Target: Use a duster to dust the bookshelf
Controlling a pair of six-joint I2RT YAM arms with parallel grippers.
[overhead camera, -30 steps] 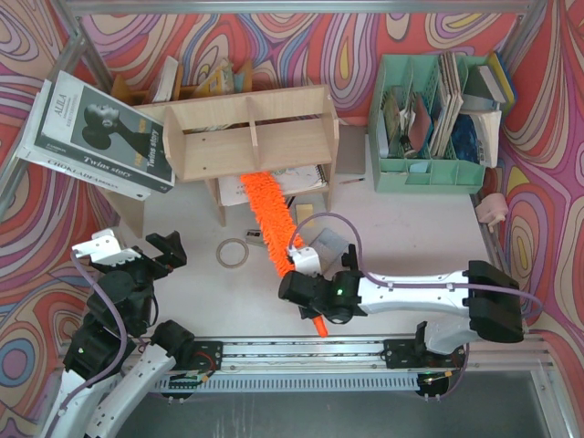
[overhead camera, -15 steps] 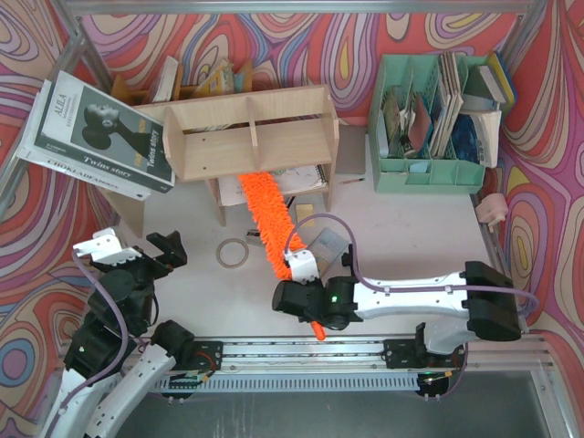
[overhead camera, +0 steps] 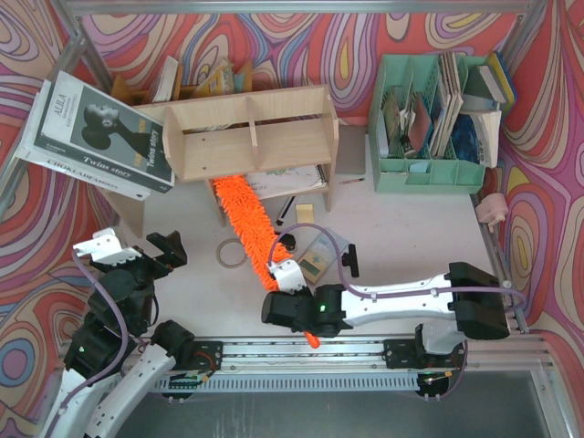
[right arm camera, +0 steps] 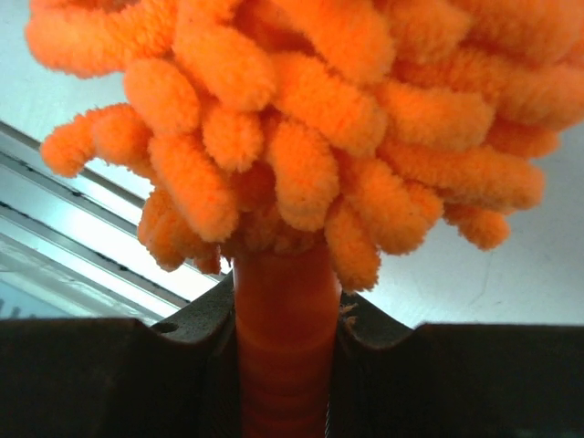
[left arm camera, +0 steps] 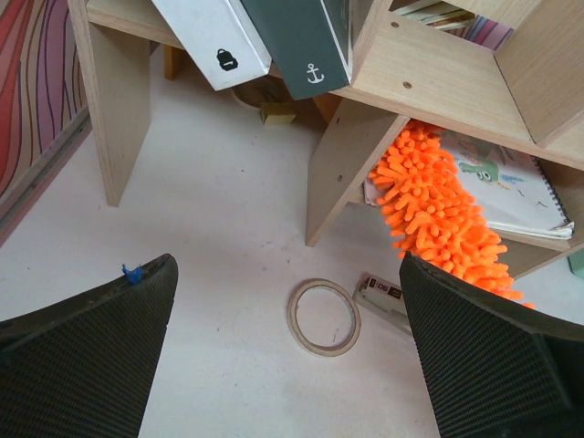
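The light plywood bookshelf [overhead camera: 251,137] stands at the back centre, its underside in the left wrist view as bookshelf [left arm camera: 438,87]. The orange fluffy duster [overhead camera: 245,221] lies slanted, its far end under the shelf's lower tier beside a leg; the same duster [left arm camera: 438,214] shows under the shelf in the left wrist view. My right gripper [overhead camera: 287,297] is shut on the duster's orange handle [right arm camera: 285,351], with the fluffy head [right arm camera: 301,119] filling the right wrist view. My left gripper [left arm camera: 287,356] hangs open near the front left, holding nothing, to the left of a tape ring [left arm camera: 322,316].
A mint-green organiser [overhead camera: 433,119] with books stands at the back right. Large books [overhead camera: 100,137] lean at the shelf's left. A spiral notebook [overhead camera: 287,182] lies under the shelf. The tape ring [overhead camera: 230,252], a small stapler [left arm camera: 383,294], a pen and a card [overhead camera: 318,255] lie on the white table.
My right arm has swung left with the duster, sweeping its fluffy end leftward under the shelf's lower tier. The left arm has not moved.
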